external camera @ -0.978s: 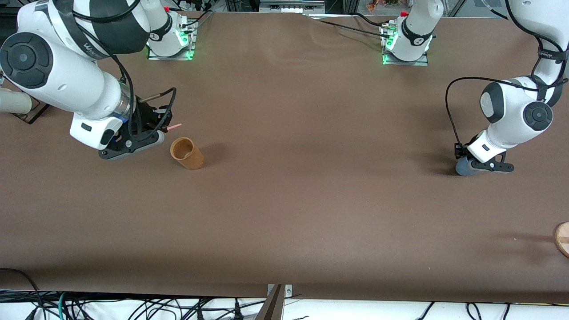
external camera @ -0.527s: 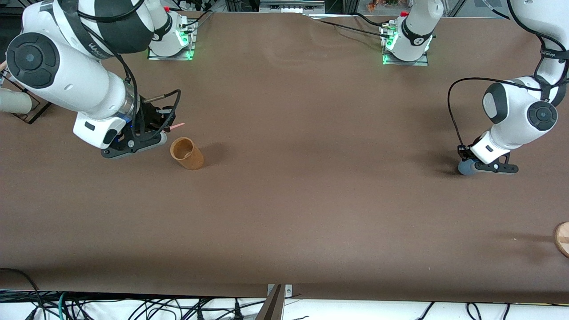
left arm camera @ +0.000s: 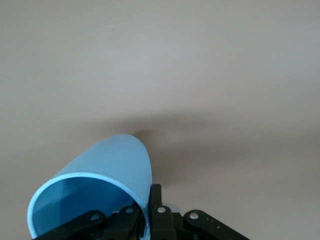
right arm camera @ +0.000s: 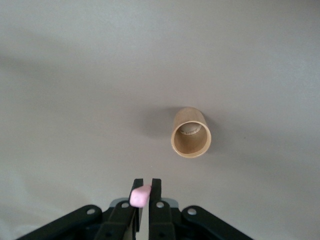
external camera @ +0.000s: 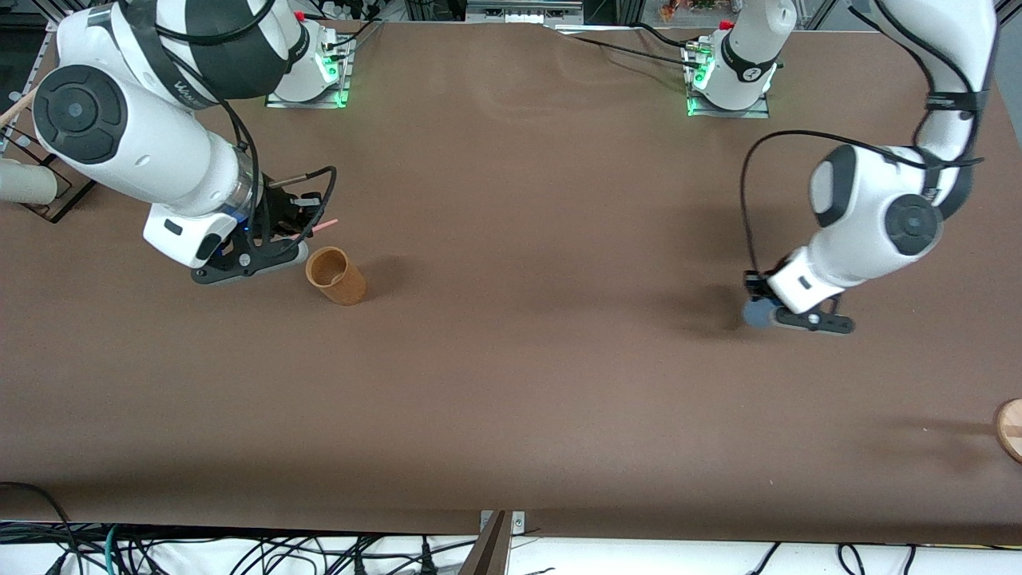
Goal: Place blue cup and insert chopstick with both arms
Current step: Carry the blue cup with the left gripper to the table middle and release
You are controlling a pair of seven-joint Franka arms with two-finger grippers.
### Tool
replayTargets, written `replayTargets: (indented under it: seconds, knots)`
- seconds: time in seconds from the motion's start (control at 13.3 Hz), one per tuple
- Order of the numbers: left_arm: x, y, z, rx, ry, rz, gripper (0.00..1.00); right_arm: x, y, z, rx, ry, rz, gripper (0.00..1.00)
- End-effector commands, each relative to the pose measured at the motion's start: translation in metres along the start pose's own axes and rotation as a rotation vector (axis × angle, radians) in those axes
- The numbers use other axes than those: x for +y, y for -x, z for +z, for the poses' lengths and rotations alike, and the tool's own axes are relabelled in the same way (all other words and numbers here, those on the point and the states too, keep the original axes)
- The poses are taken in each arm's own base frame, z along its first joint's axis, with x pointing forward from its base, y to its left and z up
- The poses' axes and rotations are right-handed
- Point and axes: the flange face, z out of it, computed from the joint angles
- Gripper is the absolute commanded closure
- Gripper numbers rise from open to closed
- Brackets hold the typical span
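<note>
My left gripper (external camera: 768, 314) is shut on the wall of the blue cup (external camera: 754, 314) and holds it well above the table at the left arm's end. In the left wrist view the blue cup (left arm camera: 95, 190) fills the frame's lower part, with one finger inside its rim and one outside, the gripper (left arm camera: 151, 210) at its wall. My right gripper (external camera: 297, 231) is shut on the pale pink chopstick (external camera: 324, 227), over the table beside a tan cup (external camera: 335, 275). In the right wrist view the chopstick's end (right arm camera: 140, 196) sits between the fingers of the gripper (right arm camera: 145, 197).
The tan-orange cup (right arm camera: 190, 133) stands upright with its mouth open. A round wooden piece (external camera: 1010, 429) lies at the table's edge at the left arm's end. A pale cylinder (external camera: 24, 185) on a dark stand sits at the right arm's end.
My left arm has carried the blue cup toward the table's middle and a little nearer to the front camera. My right gripper has shifted slightly toward the tan cup with the chopstick.
</note>
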Motion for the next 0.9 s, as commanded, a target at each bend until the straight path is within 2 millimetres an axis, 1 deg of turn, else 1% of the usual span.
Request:
replayTargets:
  seconds: [0.0, 0.15, 0.23, 0.38, 0.45, 0.53, 0.6, 0.68, 0.75, 0.83]
  knots:
    - [0.092, -0.002, 0.008, -0.026, 0.035, -0.113, 1.00, -0.010, 0.002, -0.007, -0.003, 0.014, 0.011, 1.00]
    - [0.156, 0.000, 0.025, -0.050, 0.048, -0.206, 1.00, -0.012, 0.002, -0.006, -0.004, 0.016, 0.009, 1.00]
    - [0.183, 0.000, 0.032, -0.057, 0.052, -0.239, 1.00, -0.012, 0.002, -0.007, -0.003, 0.015, 0.010, 1.00]
    - [0.246, 0.005, 0.047, -0.069, 0.057, -0.282, 1.00, -0.011, 0.002, -0.006, -0.006, 0.015, 0.010, 1.00]
    - [0.277, 0.008, 0.058, -0.079, 0.058, -0.308, 1.00, -0.011, 0.002, -0.006, -0.006, 0.015, 0.010, 1.00]
    - [0.302, 0.008, 0.067, -0.085, 0.043, -0.332, 1.00, -0.012, 0.002, -0.007, -0.004, 0.015, 0.010, 1.00]
    - [0.324, 0.008, 0.075, -0.097, 0.018, -0.349, 1.00, -0.011, 0.002, -0.006, -0.004, 0.015, 0.010, 1.00]
    - [0.343, 0.006, 0.078, -0.105, 0.003, -0.373, 1.00, -0.012, 0.002, -0.006, -0.004, 0.016, 0.012, 1.00]
    - [0.356, 0.007, 0.086, -0.117, -0.004, -0.395, 1.00, -0.012, 0.002, -0.005, -0.004, 0.016, 0.011, 1.00]
    - [0.363, 0.009, 0.096, -0.117, -0.016, -0.403, 1.00, -0.013, 0.002, -0.005, -0.006, 0.016, 0.009, 1.00]
